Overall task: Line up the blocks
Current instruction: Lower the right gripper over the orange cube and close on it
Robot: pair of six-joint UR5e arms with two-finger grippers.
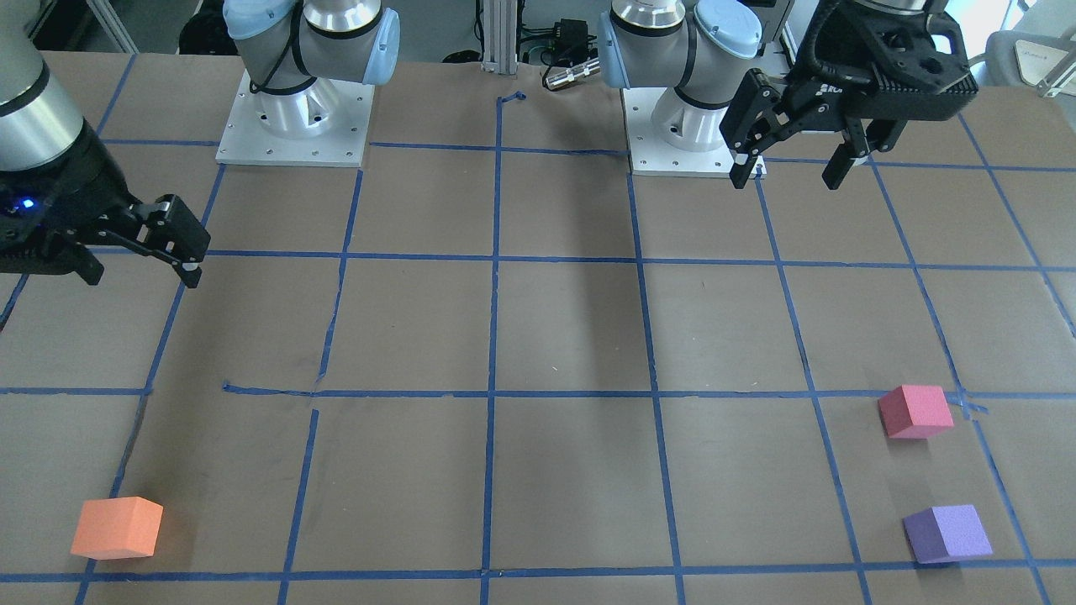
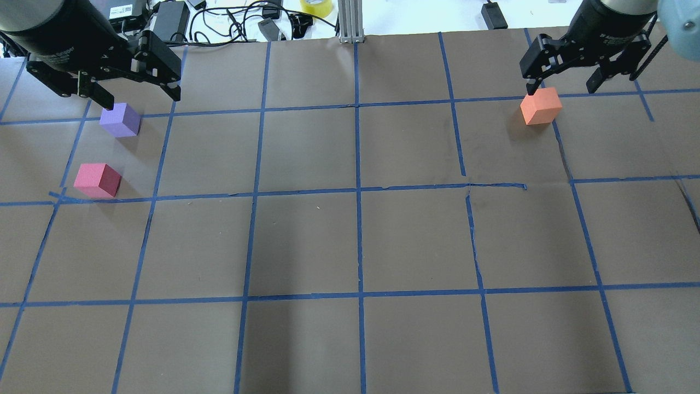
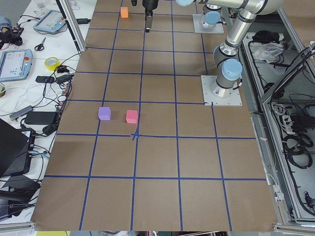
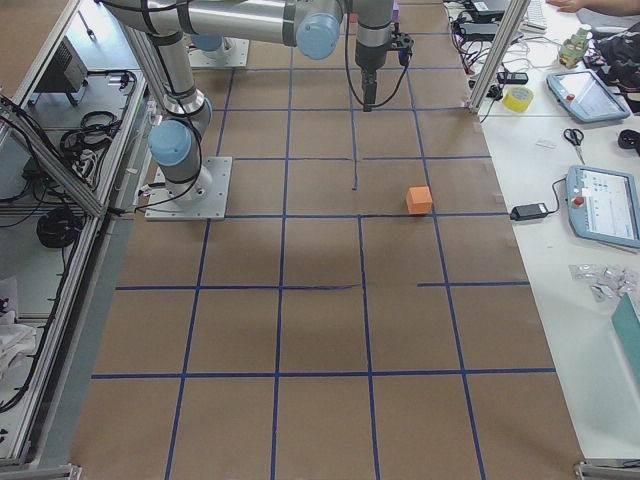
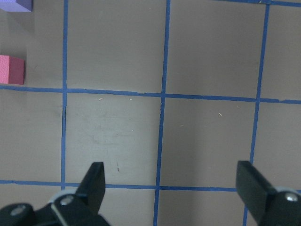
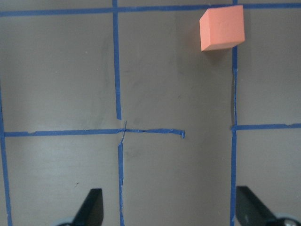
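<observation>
The orange block sits at the far right of the table and also shows in the right wrist view. The purple block and the pinkish-red block sit close together at the far left, apart from each other. In the left wrist view, both are at the left edge: purple, pinkish-red. My left gripper is open and empty, raised above the table. My right gripper is open and empty, raised near the orange block.
The table is brown paper with a blue tape grid. Both arm bases stand on white plates at the robot's edge. Cables, a tape roll and devices lie beyond the far edge.
</observation>
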